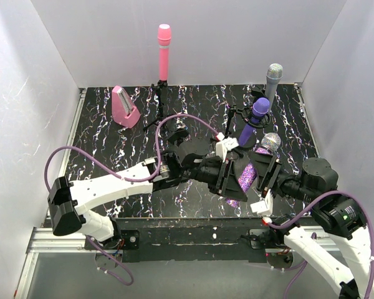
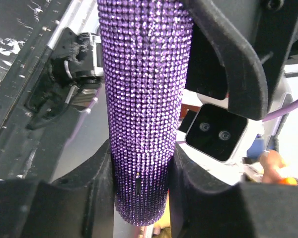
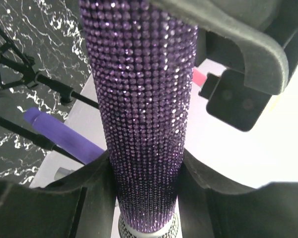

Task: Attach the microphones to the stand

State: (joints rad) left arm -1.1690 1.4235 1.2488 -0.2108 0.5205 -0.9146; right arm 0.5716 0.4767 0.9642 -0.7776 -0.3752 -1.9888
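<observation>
The glittery purple microphone [image 1: 246, 174] with its silver head [image 1: 271, 142] hangs tilted above the table's front middle, held from both sides. My left gripper [image 1: 229, 175] is shut on its tail end [image 2: 144, 99], both pads pressed against the body. My right gripper [image 1: 267, 176] is shut on it near the head [image 3: 141, 99]. The pink microphone [image 1: 164, 53] stands upright on a black stand [image 1: 160, 103] at the back. The silver-grey microphone [image 1: 273, 81] and the dark purple microphone [image 1: 254, 118] sit tilted on stands at the back right.
A pink wedge-shaped box [image 1: 124, 107] stands at the back left on the black marbled table [image 1: 112, 149]. White walls close in the left, back and right sides. Black stand legs [image 3: 35, 77] spread across the table near the dark purple microphone [image 3: 59, 131].
</observation>
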